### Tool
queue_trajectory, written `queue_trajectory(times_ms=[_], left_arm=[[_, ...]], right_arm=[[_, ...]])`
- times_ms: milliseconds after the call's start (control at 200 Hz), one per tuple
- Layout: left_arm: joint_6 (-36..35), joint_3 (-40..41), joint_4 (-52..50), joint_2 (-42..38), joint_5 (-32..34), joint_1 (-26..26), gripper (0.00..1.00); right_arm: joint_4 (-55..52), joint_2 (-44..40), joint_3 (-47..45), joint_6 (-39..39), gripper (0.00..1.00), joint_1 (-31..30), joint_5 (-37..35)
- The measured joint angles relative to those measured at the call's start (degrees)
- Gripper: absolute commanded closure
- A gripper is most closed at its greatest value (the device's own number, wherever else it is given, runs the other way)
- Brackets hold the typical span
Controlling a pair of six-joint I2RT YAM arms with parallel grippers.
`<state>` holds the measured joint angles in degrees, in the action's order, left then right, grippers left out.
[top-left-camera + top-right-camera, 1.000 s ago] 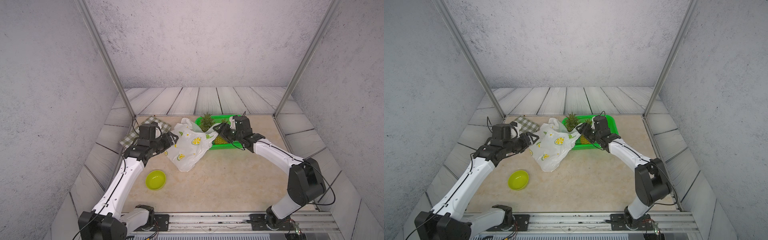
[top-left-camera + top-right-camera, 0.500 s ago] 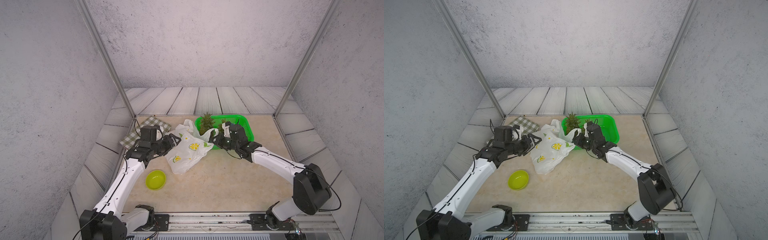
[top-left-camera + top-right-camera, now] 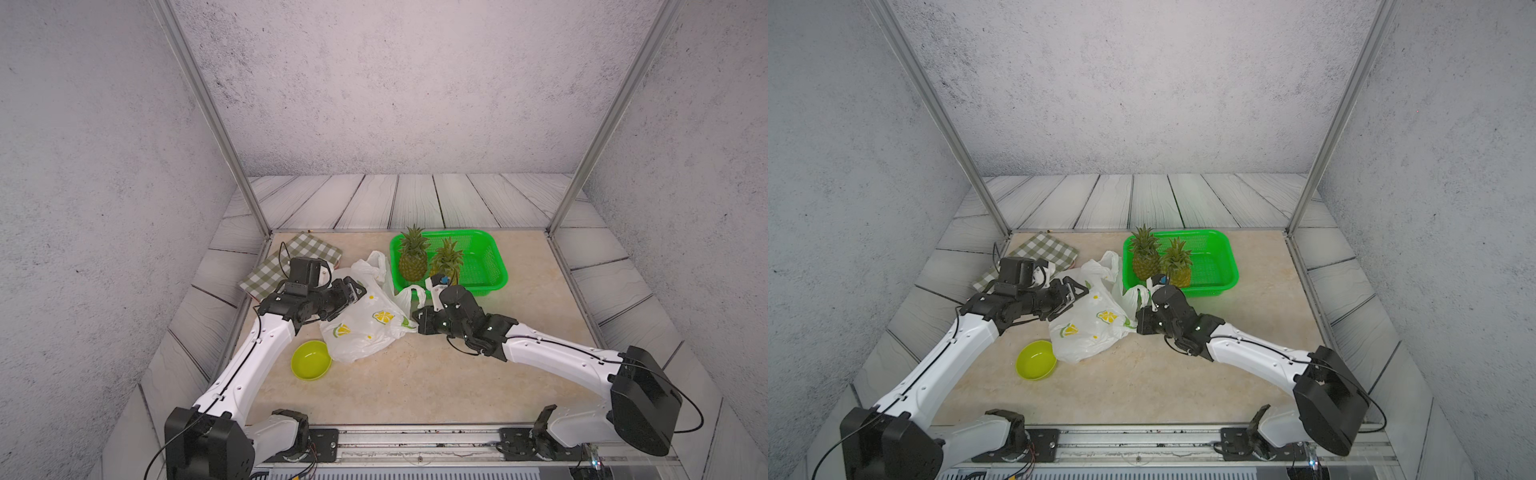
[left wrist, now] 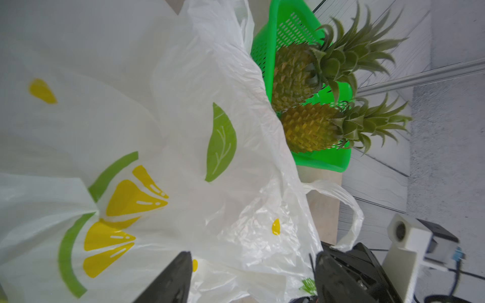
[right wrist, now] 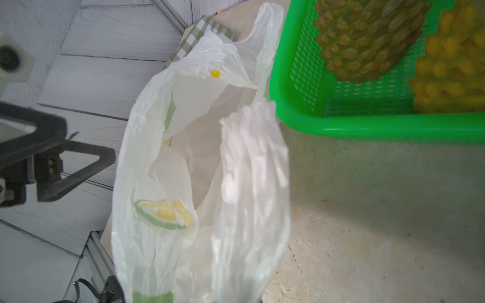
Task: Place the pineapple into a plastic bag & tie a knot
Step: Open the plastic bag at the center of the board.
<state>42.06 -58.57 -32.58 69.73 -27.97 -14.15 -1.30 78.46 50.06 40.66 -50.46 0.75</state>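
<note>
My right end effector (image 3: 415,321) has just pinched shut on the plastic bag (image 3: 365,328) lying mid-bench, while my left end effector (image 3: 358,291) stays spread beside it, so the mouth can open for a pineapple (image 3: 413,259) still in the basket (image 3: 496,259).

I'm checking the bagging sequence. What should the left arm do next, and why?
Probably close the left gripper on the plastic bag's near rim: it hangs open there, the right gripper pinches the opposite edge, both pineapples sit in the basket.

Robot lab test booth: grey backdrop walls (image 3: 374,83), aluminium frame posts (image 3: 215,124).
</note>
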Motion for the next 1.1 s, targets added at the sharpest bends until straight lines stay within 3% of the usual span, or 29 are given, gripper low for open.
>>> queue_trajectory(times_ms=[295,535,836,921,961,1016,1101], left_arm=[[-7.1,-10.7,-11.3,4.8,4.4,-1.3,0.16],[-9.6,-19.4,-16.3,10.6,4.7,-4.7,0.16],[-11.4,-24.3,-20.2,20.4,4.3,-8.9,0.12],[-12.3,-25.1,-20.7,22.8,3.2,-9.7,0.28],[-12.5,-25.3,-20.9,23.7,2.4,-10.2,0.43],[-12.9,-25.3,-21.2,25.0,1.2,-10.9,0.72],[-13.4,-25.3,-21.2,26.4,-0.6,-11.7,0.94]], right_arm=[[-4.3,-4.1,0.1,-7.0,1.0,-6.2,-11.7],[-7.2,-4.2,2.8,-12.4,1.0,-9.1,-16.0],[-8.5,-4.3,4.6,-17.7,1.0,-12.0,-19.8],[-8.9,-4.8,4.6,-18.4,1.0,-12.2,-20.8],[-8.9,-5.3,4.5,-18.7,1.0,-12.2,-21.2],[-8.8,-6.1,4.2,-18.9,1.0,-12.3,-21.9],[-8.8,-7.3,3.7,-18.9,1.0,-12.3,-22.9]])
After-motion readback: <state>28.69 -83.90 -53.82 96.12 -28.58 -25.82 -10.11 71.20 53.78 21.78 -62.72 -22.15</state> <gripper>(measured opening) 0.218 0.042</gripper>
